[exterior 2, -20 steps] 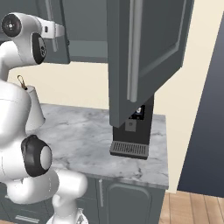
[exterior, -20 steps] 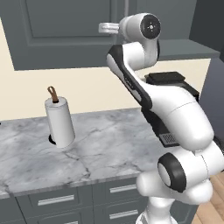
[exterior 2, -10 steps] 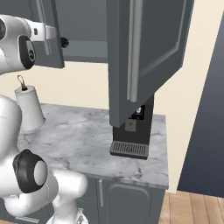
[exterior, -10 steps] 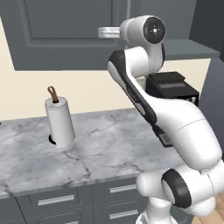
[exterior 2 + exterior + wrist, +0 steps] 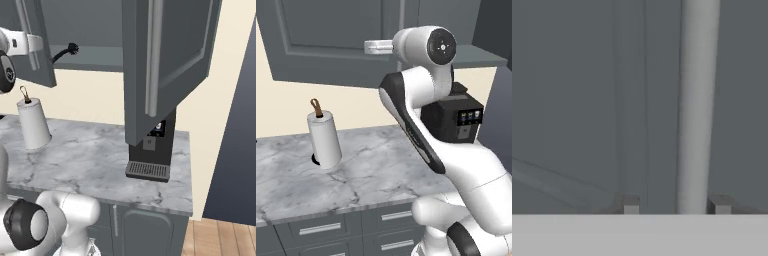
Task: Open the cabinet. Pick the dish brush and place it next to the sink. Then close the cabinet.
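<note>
Right ahead, the gripper (image 5: 675,206) straddles the cabinet (image 5: 572,100) handle (image 5: 697,100).

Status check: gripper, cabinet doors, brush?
Gripper open, fingertips either side of the left door's handle, not clamped. Cabinet right door swung wide open. Dish brush lying on the shelf inside. Nothing blocking.
</note>
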You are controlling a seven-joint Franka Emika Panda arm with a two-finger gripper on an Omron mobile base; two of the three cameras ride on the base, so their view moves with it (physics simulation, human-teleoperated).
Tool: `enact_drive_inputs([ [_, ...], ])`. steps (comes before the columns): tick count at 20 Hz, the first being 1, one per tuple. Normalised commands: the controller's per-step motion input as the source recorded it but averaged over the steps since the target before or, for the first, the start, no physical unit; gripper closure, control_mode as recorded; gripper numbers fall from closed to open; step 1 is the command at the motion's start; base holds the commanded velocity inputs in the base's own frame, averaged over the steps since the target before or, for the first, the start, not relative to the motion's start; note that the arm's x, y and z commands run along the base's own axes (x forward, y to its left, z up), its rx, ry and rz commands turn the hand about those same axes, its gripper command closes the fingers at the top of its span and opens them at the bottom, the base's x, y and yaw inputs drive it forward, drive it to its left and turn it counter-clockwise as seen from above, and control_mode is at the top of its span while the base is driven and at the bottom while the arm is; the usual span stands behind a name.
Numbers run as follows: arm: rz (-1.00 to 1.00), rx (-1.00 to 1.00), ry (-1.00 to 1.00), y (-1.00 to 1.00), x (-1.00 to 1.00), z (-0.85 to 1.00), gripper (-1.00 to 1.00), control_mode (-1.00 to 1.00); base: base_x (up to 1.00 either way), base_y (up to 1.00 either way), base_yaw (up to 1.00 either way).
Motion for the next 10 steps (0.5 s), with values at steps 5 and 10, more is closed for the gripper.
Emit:
enact_drive_inputs([
  [5,0.05,-0.03,0.0,0.68,-1.0,0.0,1.0,-1.0,0.0,0.0,0.0],
  [10,0.05,-0.07,0.0,0.71,-0.99,0.04,1.0,-1.0,0.0,0.0,0.0],
])
